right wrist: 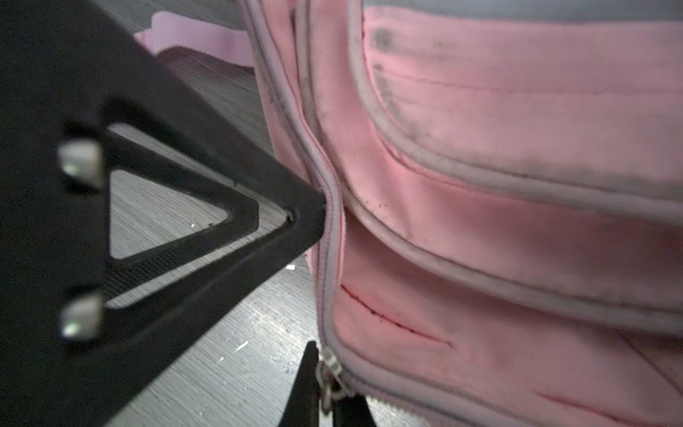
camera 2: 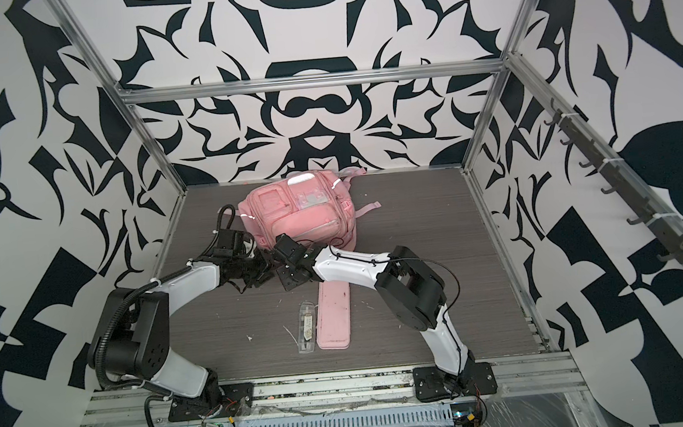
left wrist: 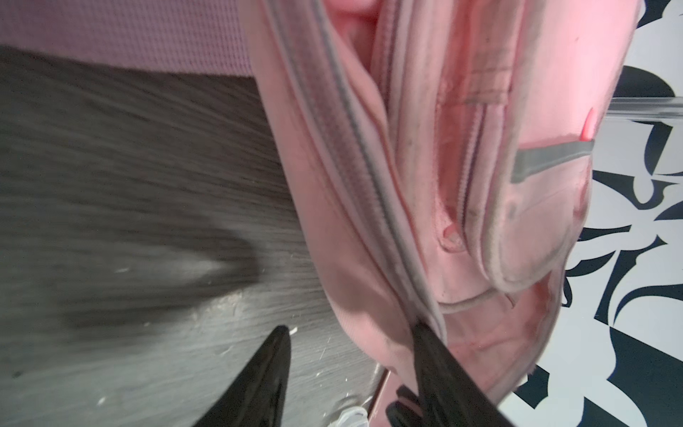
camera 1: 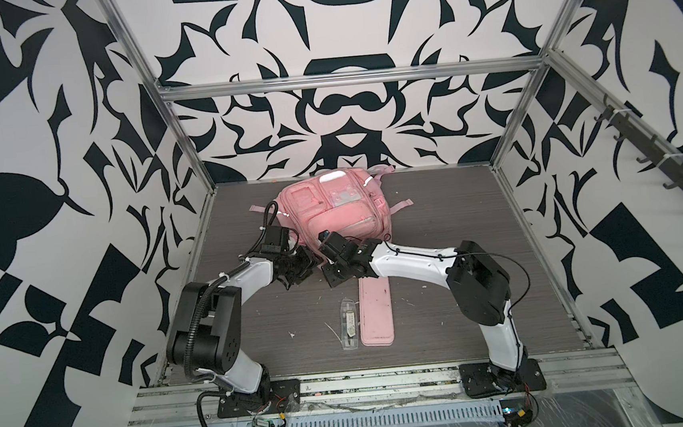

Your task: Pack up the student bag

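Observation:
The student bag (camera 1: 331,207) (camera 2: 302,217), a pink backpack with zip pockets and a clear panel, lies face up at the back middle of the table. Both grippers meet at its near edge. My right gripper (right wrist: 321,356) (camera 1: 322,262) is shut on a metal zipper pull (right wrist: 330,369) at the bag's near lower corner. My left gripper (left wrist: 350,325) (camera 1: 298,268) stands open. One of its fingers (left wrist: 428,355) lies against the bag's zip seam (left wrist: 354,148), the other over bare table. In the right wrist view that black finger (right wrist: 258,222) presses into the zip line.
A flat pink pencil case (camera 1: 376,312) (camera 2: 333,317) and a clear plastic case (camera 1: 349,318) (camera 2: 306,321) lie side by side on the grey table (camera 1: 442,298), just on the near side of the right forearm. Pink straps (camera 1: 402,206) trail from the bag. Metal frame posts stand at the corners.

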Controlling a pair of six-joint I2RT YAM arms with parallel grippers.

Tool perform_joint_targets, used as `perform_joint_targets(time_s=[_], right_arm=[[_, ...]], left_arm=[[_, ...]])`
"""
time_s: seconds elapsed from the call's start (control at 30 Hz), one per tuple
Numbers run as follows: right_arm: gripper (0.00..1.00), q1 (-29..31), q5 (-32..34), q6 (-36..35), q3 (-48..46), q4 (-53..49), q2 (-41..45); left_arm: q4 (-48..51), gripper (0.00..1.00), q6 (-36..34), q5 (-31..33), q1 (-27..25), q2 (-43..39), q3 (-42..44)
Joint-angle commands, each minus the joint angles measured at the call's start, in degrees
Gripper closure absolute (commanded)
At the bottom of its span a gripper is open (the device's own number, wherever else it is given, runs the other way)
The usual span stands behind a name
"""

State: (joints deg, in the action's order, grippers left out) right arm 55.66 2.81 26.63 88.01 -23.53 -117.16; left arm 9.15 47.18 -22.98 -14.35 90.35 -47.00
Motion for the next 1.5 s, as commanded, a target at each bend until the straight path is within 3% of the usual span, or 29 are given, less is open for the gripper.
perform_joint_targets(time_s=[0.0, 0.2, 0.67, 0.7, 0.77, 0.87, 0.93, 1.13, 1.47], right_arm=[[1.00, 1.8, -1.4, 0.1, 2.0, 0.3, 1.7], [1.00, 1.8, -1.6, 0.1, 1.8, 0.8, 1.9], [1.00, 1.8, -2.4, 0.1, 2.7, 1.7, 1.9], [1.00, 1.8, -2.5, 0.1, 2.6, 1.7, 2.0], [1.00, 1.8, -2.3, 0.1, 2.4, 1.8, 2.2], [1.00, 1.8, -2.2, -0.1, 1.7, 2.1, 2.7], [1.00, 1.7, -1.3, -0.8, 1.3, 1.6, 3.2], [1.00, -0.3, 0.0, -2.0, -3.5, 0.8, 7.0], [1.00, -12.0, -0.2, -2.9, -18.6, 1.6, 19.9]], left_arm=[[-1.1, 0.46, 0.7, -1.0, -0.6, -3.0, -1.3], [2.7, 0.49, -0.9, 2.0, -0.6, -10.2, 0.0], [-1.2, 0.49, 0.0, -0.5, -0.6, 0.9, -1.3], [-1.7, 0.52, 0.2, -0.7, -0.6, 1.5, -1.4], [-2.3, 0.73, 0.4, -0.9, -0.6, 2.3, -1.8], [-1.3, 0.94, 0.1, -0.3, -0.4, 2.8, -2.8], [-0.4, 1.00, -0.6, 0.0, 0.2, 3.0, -3.6], [0.4, 1.00, -1.8, -0.7, 3.5, 3.0, -4.4], [1.4, 1.00, -3.5, -1.4, 7.9, 2.0, -4.2]])
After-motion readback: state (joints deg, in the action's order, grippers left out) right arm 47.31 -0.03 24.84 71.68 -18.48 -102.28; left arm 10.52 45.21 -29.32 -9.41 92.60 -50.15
